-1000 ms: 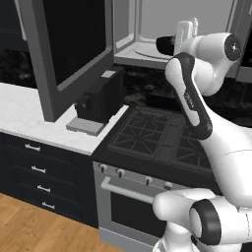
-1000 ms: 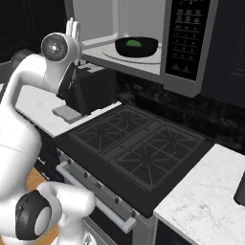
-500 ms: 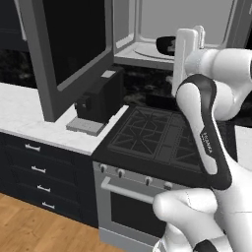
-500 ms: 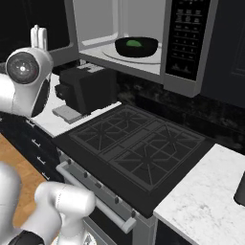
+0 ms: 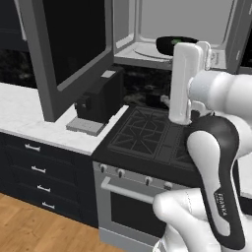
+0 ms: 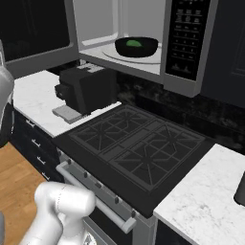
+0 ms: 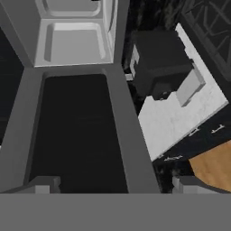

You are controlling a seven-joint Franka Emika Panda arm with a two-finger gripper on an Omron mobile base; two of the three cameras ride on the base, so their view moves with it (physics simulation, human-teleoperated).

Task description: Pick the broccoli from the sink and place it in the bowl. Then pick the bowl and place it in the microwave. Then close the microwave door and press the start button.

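The black bowl sits on the turntable inside the open microwave, with the green broccoli in it. In the left base view the bowl peeks out behind my white hand. The microwave door stands swung out to the left. In the hand view, my gripper is open, nothing between its fingertips. It looks along the door's dark glass toward the light grey interior. The sink is out of view.
A black coffee machine stands on the white counter under the open door. The black gas stove lies below the microwave, whose control panel is at its right. Dark drawers and wood floor are lower left.
My arm has swung away from the microwave opening toward the left. The hand has dropped a little and turned to face the open door. The bowl stays inside the microwave.
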